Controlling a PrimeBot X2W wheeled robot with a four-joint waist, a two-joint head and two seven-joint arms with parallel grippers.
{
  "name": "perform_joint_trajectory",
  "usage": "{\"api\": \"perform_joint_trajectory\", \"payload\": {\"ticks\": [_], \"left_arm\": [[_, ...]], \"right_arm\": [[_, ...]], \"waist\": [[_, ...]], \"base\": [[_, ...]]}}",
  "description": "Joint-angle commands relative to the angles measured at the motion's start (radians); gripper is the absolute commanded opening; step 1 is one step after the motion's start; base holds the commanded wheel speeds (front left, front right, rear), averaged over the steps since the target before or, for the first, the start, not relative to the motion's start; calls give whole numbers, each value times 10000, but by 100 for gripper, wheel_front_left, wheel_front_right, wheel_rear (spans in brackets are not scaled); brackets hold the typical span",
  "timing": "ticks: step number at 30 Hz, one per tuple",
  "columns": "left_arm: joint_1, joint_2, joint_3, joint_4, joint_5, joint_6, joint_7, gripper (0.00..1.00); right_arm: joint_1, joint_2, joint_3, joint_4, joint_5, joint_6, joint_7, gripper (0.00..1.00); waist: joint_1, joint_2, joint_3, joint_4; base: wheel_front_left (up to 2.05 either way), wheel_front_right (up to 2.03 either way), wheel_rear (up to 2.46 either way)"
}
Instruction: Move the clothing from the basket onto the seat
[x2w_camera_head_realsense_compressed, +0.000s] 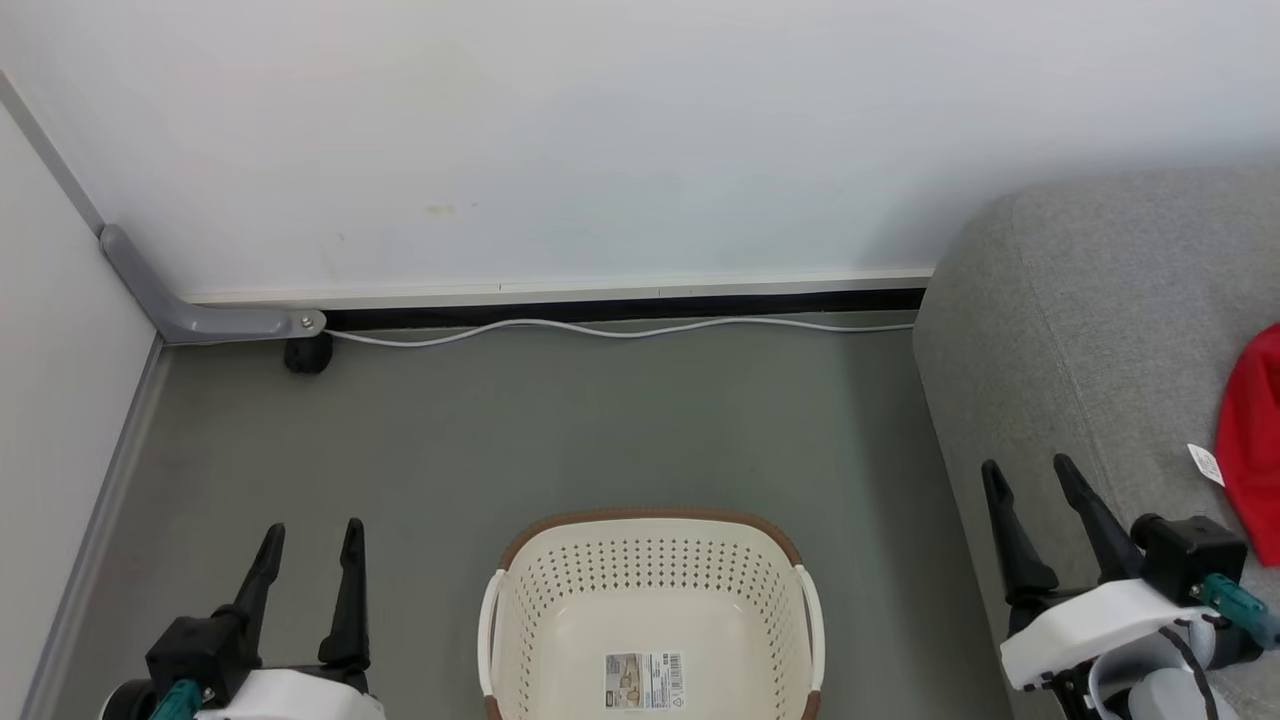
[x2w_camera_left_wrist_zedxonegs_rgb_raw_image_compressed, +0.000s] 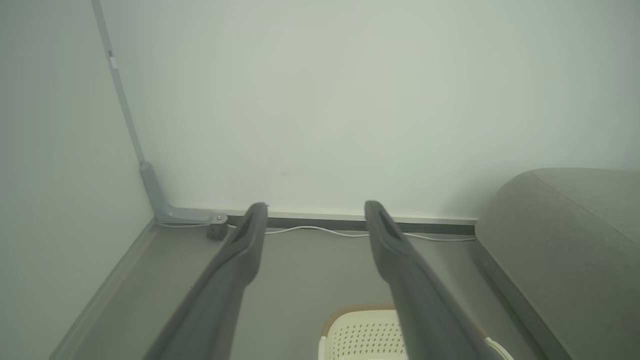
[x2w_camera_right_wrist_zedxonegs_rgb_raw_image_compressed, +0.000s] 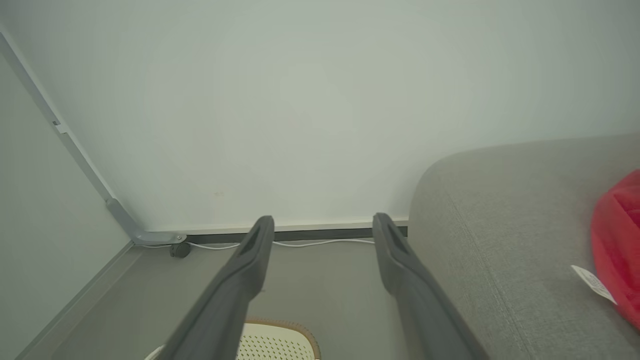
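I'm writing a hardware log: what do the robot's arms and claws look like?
Both the left claw and right claw have two long, dark grey, tapering fingers, slotted near the tips. They sit in a black block on a glossy white wrist shell, with a teal plug at the base.

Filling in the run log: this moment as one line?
cream perforated plastic basket: visible base bare | red fabric garment: on grey upholstered seat | left gripper: open, empty | right gripper: open, empty
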Motion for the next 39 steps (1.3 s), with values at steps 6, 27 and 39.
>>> {"api": "perform_joint_trajectory", "payload": {"ticks": [6,27,39], "left_arm": [[158,74,468,-395,-59,338,-49,100],[337,73,353,-432,-219,550,-49,100],[487,-133,153,366,-1012,426,278,0]], "right_arm": [[117,7,201,-320,-421,14,-59,100],[75,189,216,64,-874,14,-59,100],[613,499,-107,520,-55,1,226,0]], "waist": [[0,0,-171,-181],[0,0,-257,-148],[23,0,-287,-144]], "base": [[0,0,0],[0,0,0],[0,0,0]]}}
